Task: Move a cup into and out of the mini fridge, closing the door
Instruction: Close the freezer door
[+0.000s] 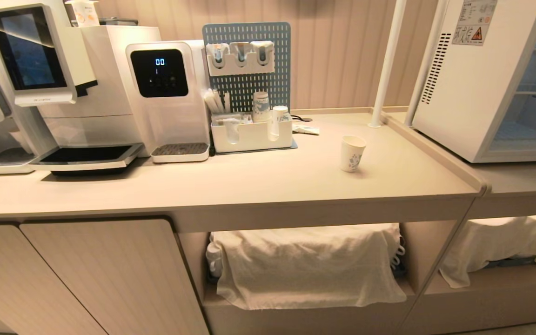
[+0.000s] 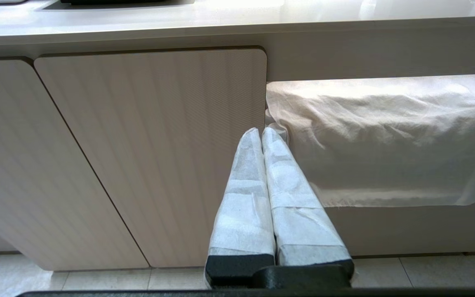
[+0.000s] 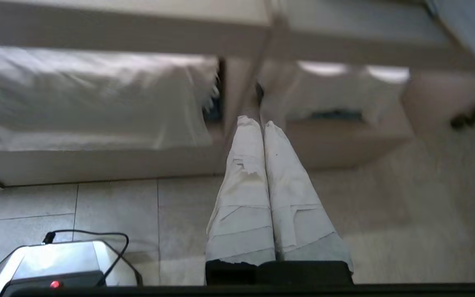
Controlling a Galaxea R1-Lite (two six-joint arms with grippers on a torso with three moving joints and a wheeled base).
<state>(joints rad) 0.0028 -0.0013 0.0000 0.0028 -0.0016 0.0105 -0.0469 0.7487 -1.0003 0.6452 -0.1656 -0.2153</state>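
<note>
The cup [image 1: 352, 153] is standing on the table [image 1: 249, 186] left of the mini fridge [image 1: 463, 83], suggesting the task is barely begun or nearly finished, while both grippers' jaws are hanging clenched and empty below.

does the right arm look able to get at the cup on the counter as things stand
Probably yes. The cup stands alone on bare counter, nothing crowding it. But the right gripper is shut and hangs low, pointing at the cloth-covered shelves below, so it must rise and open first.
</note>
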